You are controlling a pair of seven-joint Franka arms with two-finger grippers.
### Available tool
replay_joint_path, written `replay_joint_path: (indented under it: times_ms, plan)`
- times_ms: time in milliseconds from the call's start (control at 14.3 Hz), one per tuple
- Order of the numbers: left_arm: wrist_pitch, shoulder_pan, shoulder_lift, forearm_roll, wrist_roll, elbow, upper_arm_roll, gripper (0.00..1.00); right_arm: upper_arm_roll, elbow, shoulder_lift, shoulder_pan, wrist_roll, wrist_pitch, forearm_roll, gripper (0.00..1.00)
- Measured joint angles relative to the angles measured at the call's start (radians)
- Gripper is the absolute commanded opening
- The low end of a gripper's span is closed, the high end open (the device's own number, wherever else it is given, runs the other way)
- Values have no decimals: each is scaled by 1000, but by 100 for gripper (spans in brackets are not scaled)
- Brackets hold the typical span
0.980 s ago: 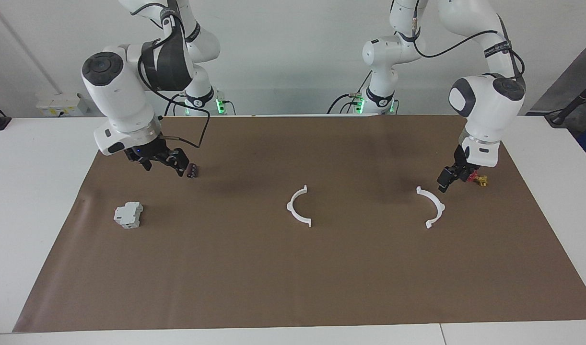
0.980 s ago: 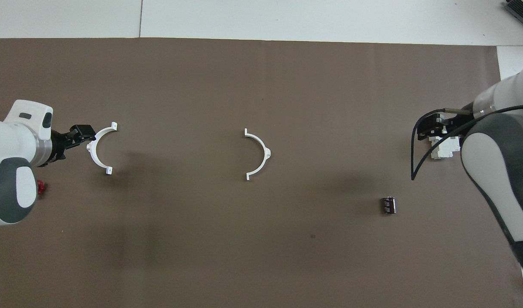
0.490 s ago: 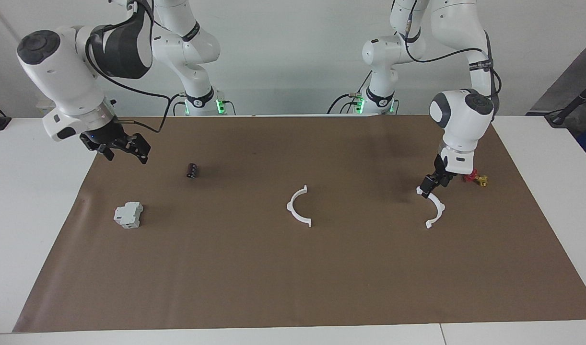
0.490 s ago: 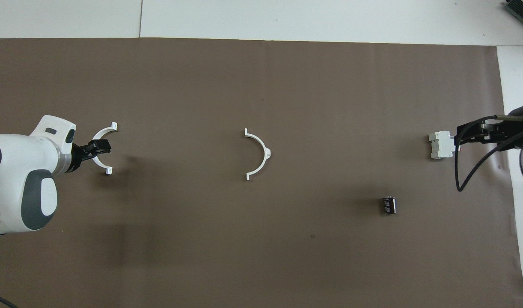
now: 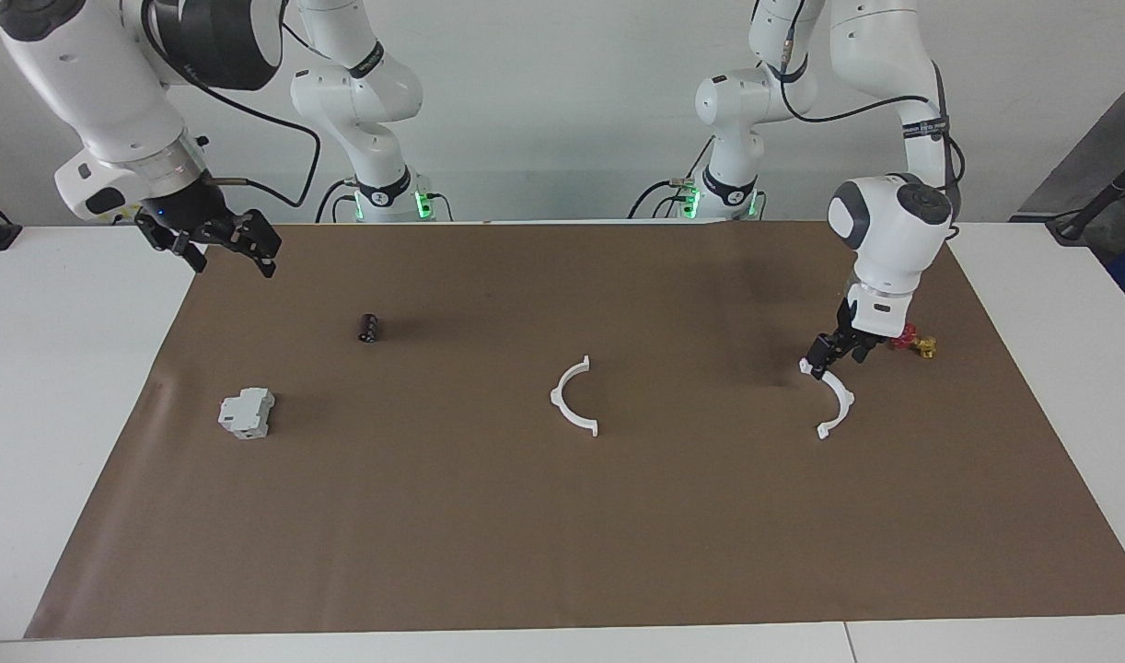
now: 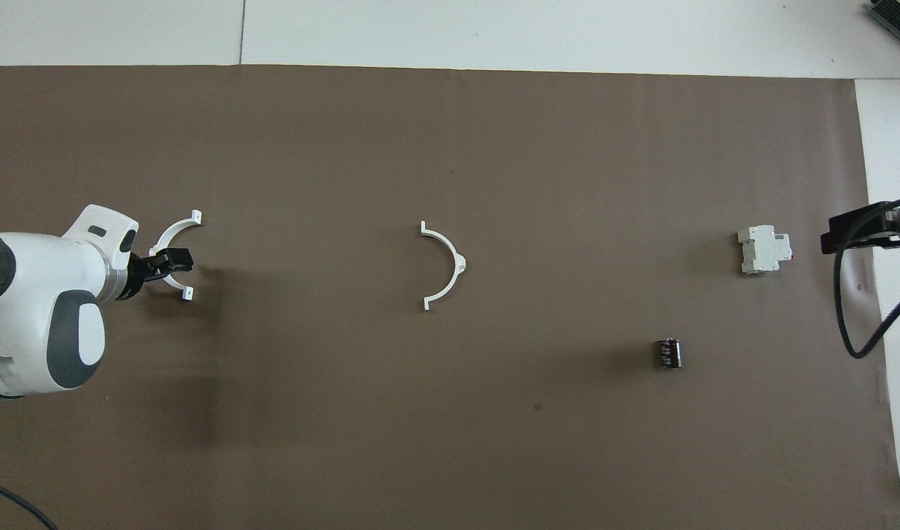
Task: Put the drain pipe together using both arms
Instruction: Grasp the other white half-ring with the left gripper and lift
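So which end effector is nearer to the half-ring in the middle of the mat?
Left. The left end effector is down at the other half-ring, beside the middle half-ring; the right end effector is raised over the mat's corner at the right arm's end.

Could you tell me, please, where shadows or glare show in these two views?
Facing view: a soft shadow lies on the brown mat beside the left tool; green lights glow at both arm bases. Overhead view: a blurred shadow beside the same tool; no glare on the mat.

You get bright, even light from above in both views, sharp focus across the brown mat [image 5: 489,516], only soft, faint shadows beside the arms and small parts, and no glare or visible edge distortion.
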Motion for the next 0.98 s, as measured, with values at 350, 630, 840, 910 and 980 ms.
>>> replay_joint_path:
  times_ms: [350, 630, 840, 910, 980]
  plan:
    - [5, 1, 5, 0, -45, 6, 1, 94, 0, -4, 5, 0, -40, 0, -5, 100]
    - [5, 1, 5, 0, -51, 6, 1, 88, 2, 8, 5, 1, -49, -25, -28, 100]
    - [6, 1, 5, 0, -52, 6, 1, 73, 2, 63, 6, 1, -49, -96, -29, 100]
    - [6, 1, 5, 0, -53, 6, 1, 66, 2, 70, 7, 1, -50, -96, -28, 100]
    - [7, 0, 5, 0, -53, 6, 0, 57, 2, 72, 9, 1, -50, -95, -26, 100]
